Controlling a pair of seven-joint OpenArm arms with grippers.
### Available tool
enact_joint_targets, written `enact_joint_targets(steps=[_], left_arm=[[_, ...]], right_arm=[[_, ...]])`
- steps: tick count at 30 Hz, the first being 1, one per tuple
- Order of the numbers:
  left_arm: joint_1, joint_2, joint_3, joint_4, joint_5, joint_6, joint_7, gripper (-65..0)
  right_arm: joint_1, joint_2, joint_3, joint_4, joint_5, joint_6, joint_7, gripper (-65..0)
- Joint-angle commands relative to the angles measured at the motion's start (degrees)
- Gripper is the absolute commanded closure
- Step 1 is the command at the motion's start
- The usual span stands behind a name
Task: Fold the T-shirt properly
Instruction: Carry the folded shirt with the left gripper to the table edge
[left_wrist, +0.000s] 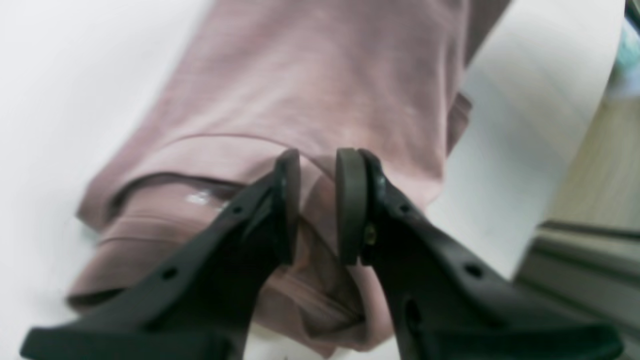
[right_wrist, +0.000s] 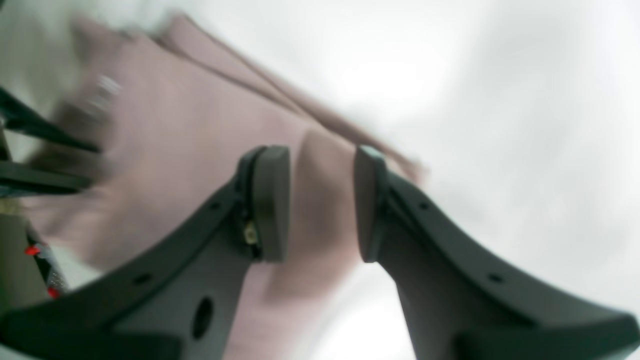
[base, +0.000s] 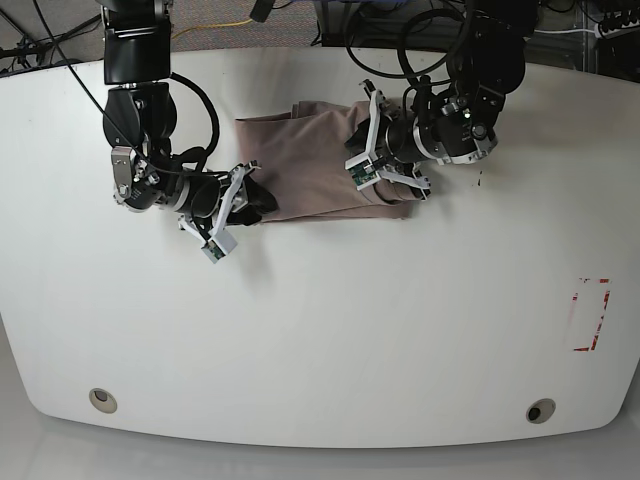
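The T-shirt (base: 300, 160), plain dusty mauve, lies folded into a band at the back middle of the white table (base: 320, 330). My left gripper (base: 392, 190) is at its right end. In the left wrist view the left gripper (left_wrist: 317, 160) is part open over a ridge of the T-shirt (left_wrist: 310, 75), near the collar. My right gripper (base: 260, 200) is at the shirt's near left corner. The blurred right wrist view shows the right gripper (right_wrist: 322, 155) with its fingers apart, astride the edge of the T-shirt (right_wrist: 165, 150).
A red-marked patch (base: 590, 315) sits on the table's right side. Two round holes (base: 100, 399) (base: 540, 411) lie near the front edge. Cables run behind the table's far edge. In the left wrist view, the table edge (left_wrist: 575, 150) drops to the floor just beyond the shirt.
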Motion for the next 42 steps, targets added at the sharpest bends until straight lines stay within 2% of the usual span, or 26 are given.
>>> enact_joint_targets(steps=[1, 8, 15, 20, 22, 25, 29, 32, 36, 38, 42], left_arm=[[-0.53, -0.72, -0.51, -0.55, 1.91, 0.03, -2.09, -11.9], [-2.64, -5.11, -2.18, -6.35, 3.23, 0.03, -5.52, -11.9], [-10.2, -8.19, -2.27, -13.03, 3.14, 0.03, -5.87, -11.9], [-15.21, -9.95, -2.45, -15.84, 3.14, 0.03, -5.87, -11.9], [-17.41, -10.65, -2.45, -16.46, 3.06, 0.03, -5.87, -11.9], [-18.55, -10.91, -3.41, -14.87, 3.06, 0.03, -5.78, -11.9], [-18.55, -10.65, -9.48, -12.06, 3.14, 0.03, -5.61, -11.9], [-18.46, -10.56, -13.7, -10.13, 3.14, 0.03, -5.52, -11.9], [-15.91, -10.47, -18.27, -6.79, 3.14, 0.03, -5.52, -11.9], [-15.03, -10.39, -19.59, -6.0, 3.14, 0.03, -5.52, -11.9], [-12.48, -7.93, -22.4, -4.33, 3.32, 0.03, -5.52, -11.9]], right_arm=[[1.89, 1.02, -1.42, -1.28, -2.25, 0.49, 2.86, -19.0], [-0.66, 0.76, -2.21, -1.63, -11.04, 0.49, 6.2, -18.9], [-4.62, 0.67, -2.39, 2.41, -11.57, 0.49, 6.38, -18.7], [-8.22, -1.79, -4.32, 7.42, -11.65, 0.49, 6.29, -18.7], [-8.66, -2.49, -7.05, 8.3, -11.65, 0.49, 6.2, -18.7], [-8.84, -4.25, -11.88, 8.48, -11.65, 0.49, 6.2, -18.7], [-8.57, -7.33, -17.59, 8.13, -11.65, 0.27, 6.46, -18.7], [-8.05, -9.97, -20.85, 8.04, -11.65, -3.15, 6.55, -18.7], [-5.5, -12.87, -25.42, 5.84, -11.65, -4.56, 6.55, -18.7], [-4.27, -14.01, -26.12, 4.17, -11.65, -4.56, 6.55, -18.7], [-2.95, -16.3, -26.47, 1.8, -11.65, -4.56, 6.55, -18.7]])
